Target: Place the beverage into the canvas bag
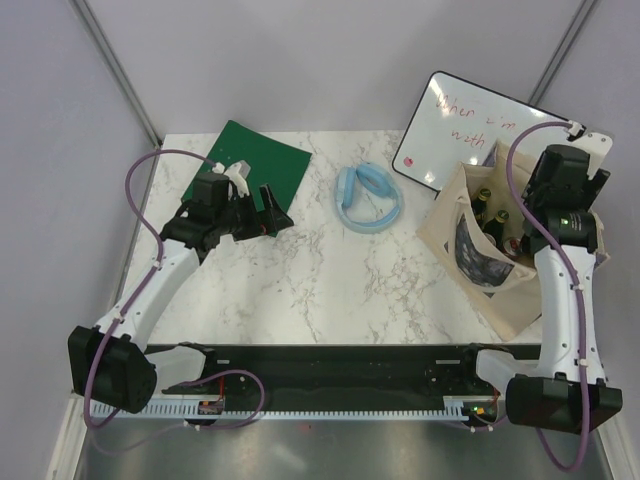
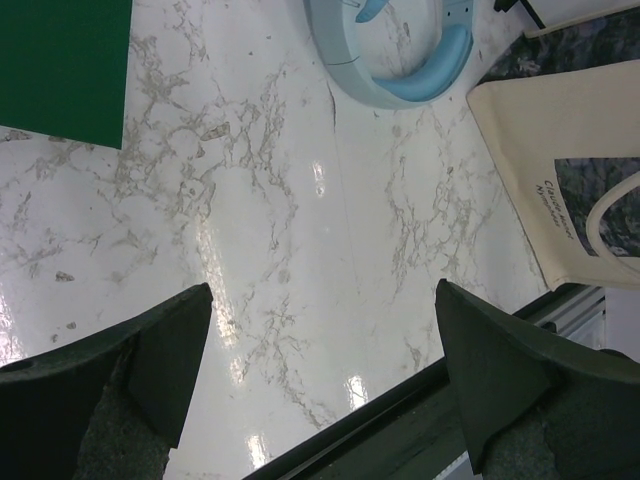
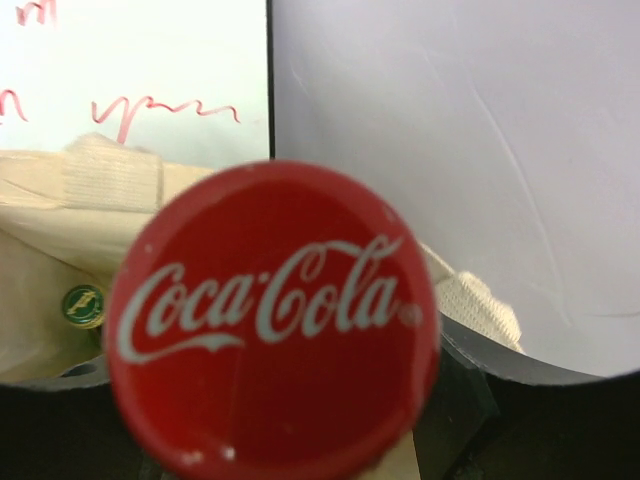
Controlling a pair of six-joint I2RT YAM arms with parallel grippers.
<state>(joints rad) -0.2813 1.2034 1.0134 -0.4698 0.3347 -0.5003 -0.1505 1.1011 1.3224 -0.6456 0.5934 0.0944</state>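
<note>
The Coca-Cola bottle [image 3: 272,325], red cap foremost, is gripped in the right hand [image 1: 528,222] above the open canvas bag [image 1: 443,222] at the right of the counter [image 1: 330,290]. Lowering is judged in hand; a straight descent into the bag, then release, is needed. The left hand [image 2: 320,300] is spread wide.

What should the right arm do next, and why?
Probably lower the right gripper straight down. It holds a red-capped Coca-Cola bottle over the open canvas bag, where other bottles already stand. It should let go only once the bottle is seated inside.
</note>
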